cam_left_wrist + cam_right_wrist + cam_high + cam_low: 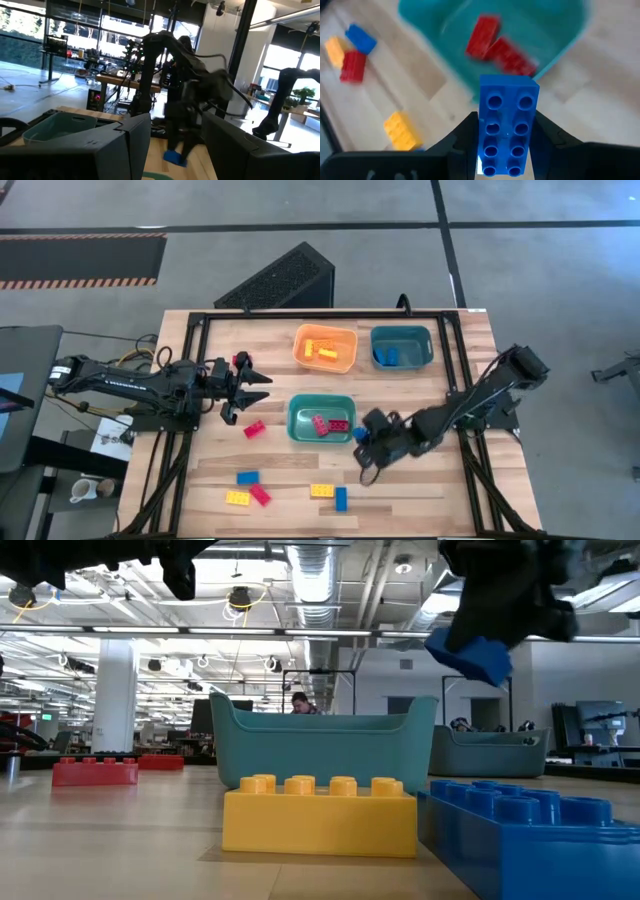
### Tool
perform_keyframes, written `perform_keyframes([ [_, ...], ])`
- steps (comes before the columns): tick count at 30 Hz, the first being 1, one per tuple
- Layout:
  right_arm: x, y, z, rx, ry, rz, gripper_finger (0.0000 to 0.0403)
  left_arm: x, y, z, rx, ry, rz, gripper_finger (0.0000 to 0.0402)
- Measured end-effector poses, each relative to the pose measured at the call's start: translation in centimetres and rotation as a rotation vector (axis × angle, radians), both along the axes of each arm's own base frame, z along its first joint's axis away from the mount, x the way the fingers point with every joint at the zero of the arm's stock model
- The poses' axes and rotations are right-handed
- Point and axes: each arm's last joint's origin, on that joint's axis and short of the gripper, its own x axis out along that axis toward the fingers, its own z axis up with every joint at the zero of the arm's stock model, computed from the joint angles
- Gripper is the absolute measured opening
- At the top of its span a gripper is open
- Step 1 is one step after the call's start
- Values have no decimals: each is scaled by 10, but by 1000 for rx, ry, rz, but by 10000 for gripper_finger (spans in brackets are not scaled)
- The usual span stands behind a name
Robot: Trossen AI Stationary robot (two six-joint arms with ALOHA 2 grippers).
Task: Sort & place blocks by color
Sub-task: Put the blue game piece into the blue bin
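My right gripper (364, 444) is shut on a blue studded block (508, 126) and hangs just off the right near corner of the middle teal bin (300, 425), which holds red blocks (500, 47). My left gripper (262, 387) hovers open near the table's left side, left of that bin and holding nothing. A red block (254, 429) lies flat on the table below it. Blue (247, 477), yellow (238, 497), red (261, 495), yellow (322, 490) and blue (341, 498) blocks lie loose near the near edge. My right gripper pinches the blue block between its two fingers, one on each long side (482, 145), with the studded face turned toward the wrist camera. The fingers come slanting down from the table's right. The block is lifted clear of the table (470, 652).
An orange bin (346, 340) with yellow blocks and a second teal bin (426, 340) with blue blocks stand side by side at the far edge. A black frame runs along the table's sides. Bare wood lies between the bins and the loose blocks.
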Motion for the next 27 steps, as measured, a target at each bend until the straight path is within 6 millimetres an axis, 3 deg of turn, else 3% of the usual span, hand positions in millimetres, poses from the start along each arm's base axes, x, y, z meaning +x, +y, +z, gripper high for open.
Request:
perform_keyframes([
  [7, -33, -72, 15, -71, -50, -85, 128, 0, 0, -2, 53, 13, 8, 162],
  [16, -84, -165, 13, -173, -15, -313, 147, 0, 3, -1, 125, 7, 114, 162],
  [23, -100, -217, 13, -206, 46, -422, 159, -1, 3, 5, 161, -56, 141, 162],
  [27, -105, -235, 8, -193, 90, -457, 199, -2, 3, 7, 170, -66, 143, 162],
])
